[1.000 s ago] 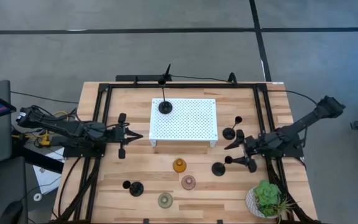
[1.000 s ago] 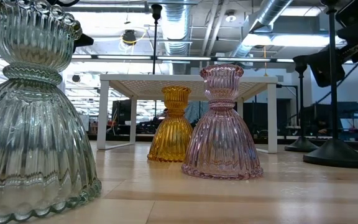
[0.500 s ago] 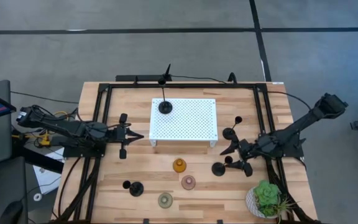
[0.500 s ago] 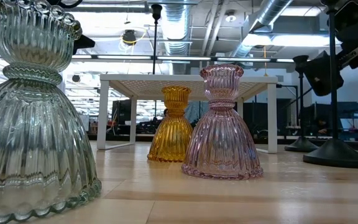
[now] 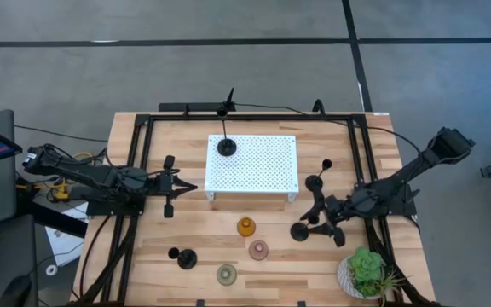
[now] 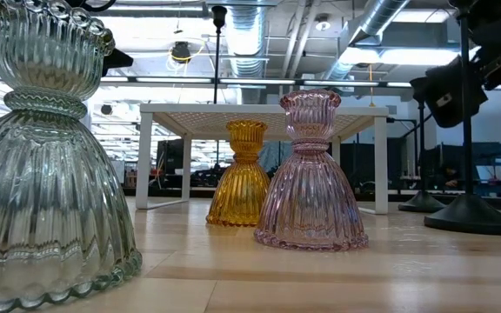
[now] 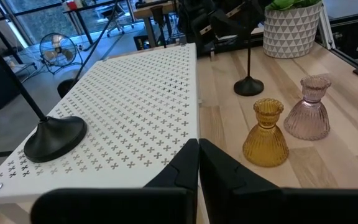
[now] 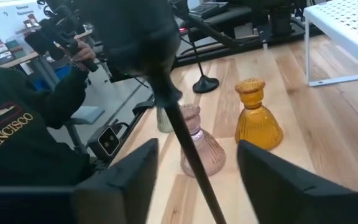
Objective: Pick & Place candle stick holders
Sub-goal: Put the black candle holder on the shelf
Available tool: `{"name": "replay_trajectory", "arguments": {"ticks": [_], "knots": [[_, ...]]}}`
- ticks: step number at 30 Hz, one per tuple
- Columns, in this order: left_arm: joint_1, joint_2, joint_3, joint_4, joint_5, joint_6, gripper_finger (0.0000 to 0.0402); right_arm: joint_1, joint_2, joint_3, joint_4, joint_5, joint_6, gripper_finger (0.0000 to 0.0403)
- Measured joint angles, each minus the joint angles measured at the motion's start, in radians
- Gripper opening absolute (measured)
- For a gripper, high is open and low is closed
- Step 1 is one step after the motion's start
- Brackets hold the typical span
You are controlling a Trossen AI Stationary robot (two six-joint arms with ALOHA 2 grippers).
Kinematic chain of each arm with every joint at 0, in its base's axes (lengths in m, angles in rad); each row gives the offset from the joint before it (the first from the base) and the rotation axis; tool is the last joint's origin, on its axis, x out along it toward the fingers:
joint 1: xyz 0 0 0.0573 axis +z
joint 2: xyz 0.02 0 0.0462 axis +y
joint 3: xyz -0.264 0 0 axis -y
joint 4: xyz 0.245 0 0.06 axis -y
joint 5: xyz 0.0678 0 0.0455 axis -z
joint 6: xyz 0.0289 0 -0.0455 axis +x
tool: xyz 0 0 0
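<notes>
A black candle stick holder stands on its round base near the table's right side. Its thin stem rises between the fingers of my right gripper, which is open; one finger stands on either side of the stem without touching it. A second black holder stands just beyond it, a third on the white platform, and another at the near left. Amber, pink and pale green glass holders stand near the front. My left gripper waits shut, left of the platform.
A potted plant sits at the near right corner, close to my right arm, on its near side. Black frame rails run along the table's left, far and right sides. A person in a dark sleeve shows beyond the table in the right wrist view.
My right gripper has moved toward the table's near edge and a little toward its left, bringing its fingers around the stem of the black holder. The holder has stayed where it was.
</notes>
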Motion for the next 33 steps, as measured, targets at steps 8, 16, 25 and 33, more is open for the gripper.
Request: {"name": "replay_trajectory", "arguments": {"ticks": [8,16,25,33], "knots": [[0.000,0.000,0.000,0.000,0.000,0.000,0.0012,-0.001,0.014,0.020,0.003,0.016,-0.010,0.0028],[0.000,0.000,0.000,0.000,0.000,0.000,0.0012,-0.001,-0.029,0.020,-0.004,0.114,-0.011,0.0007],[0.000,0.000,0.000,0.000,0.000,0.000,0.0012,-0.002,-0.137,0.189,-0.306,0.106,-0.019,0.0005],[0.000,0.000,0.000,0.000,0.000,0.000,0.0012,-0.090,-0.167,0.486,-0.656,0.062,-0.252,0.0003]]}}
